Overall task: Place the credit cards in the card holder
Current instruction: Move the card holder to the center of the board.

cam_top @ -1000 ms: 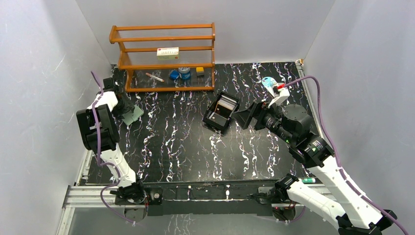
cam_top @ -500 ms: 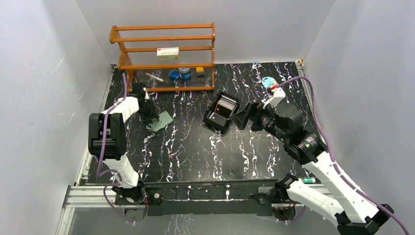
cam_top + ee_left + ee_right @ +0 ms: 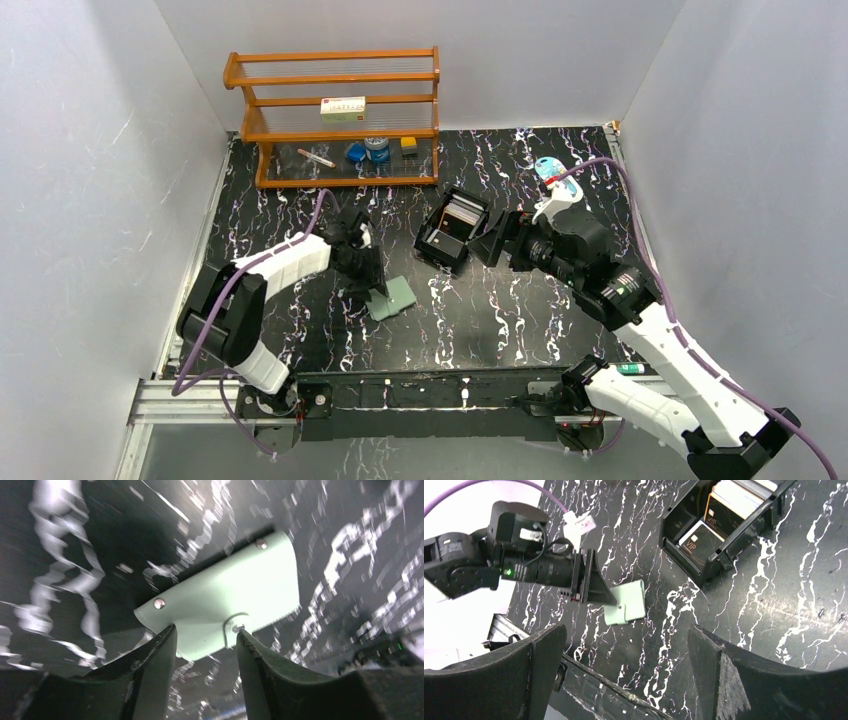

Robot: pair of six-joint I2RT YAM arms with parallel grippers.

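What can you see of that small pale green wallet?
The small flat pale green wallet is closed and looks like smooth leatherette, with two metal rivets at its corners and a rounded snap tab on one edge. The left gripper is at that tab edge with its dark fingers apart. It is left of the black compartmented box; whether it touches the black marbled table is unclear.
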